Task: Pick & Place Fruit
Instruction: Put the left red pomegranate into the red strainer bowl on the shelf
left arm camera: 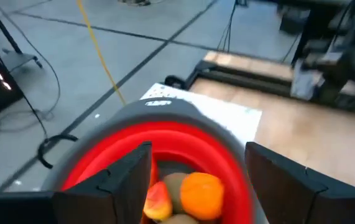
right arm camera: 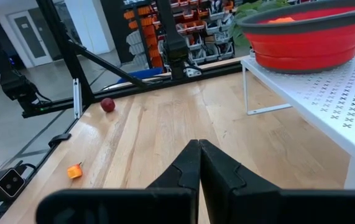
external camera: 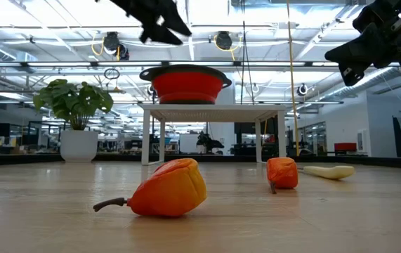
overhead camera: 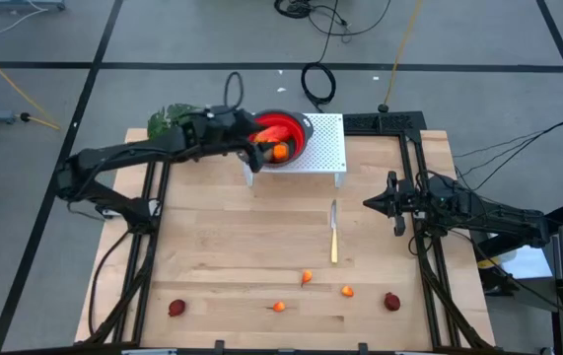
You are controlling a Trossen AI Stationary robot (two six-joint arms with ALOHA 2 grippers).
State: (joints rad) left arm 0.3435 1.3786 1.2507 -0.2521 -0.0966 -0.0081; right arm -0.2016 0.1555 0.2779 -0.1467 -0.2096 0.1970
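Observation:
A red bowl [overhead camera: 286,133] stands on a white perforated rack [overhead camera: 325,148] at the table's far side. In it lie an orange fruit [left arm camera: 202,194], a red-yellow one [left arm camera: 157,200] and a brown one [left arm camera: 174,182]. My left gripper [left arm camera: 196,186] hovers open over the bowl's left rim [overhead camera: 261,150], its fingers apart above the fruit and touching nothing. Three small orange fruits [overhead camera: 307,277] [overhead camera: 279,307] [overhead camera: 347,291] and two dark-red ones [overhead camera: 176,308] [overhead camera: 391,301] lie on the table near its front edge. My right gripper [overhead camera: 370,202] waits shut at the table's right side.
A slim knife [overhead camera: 334,232] lies on the wood at mid-table, between the rack and the loose fruits. A leafy green plant [overhead camera: 168,120] stands at the far left corner, behind my left arm. Black frame rails [overhead camera: 148,256] run along both table sides.

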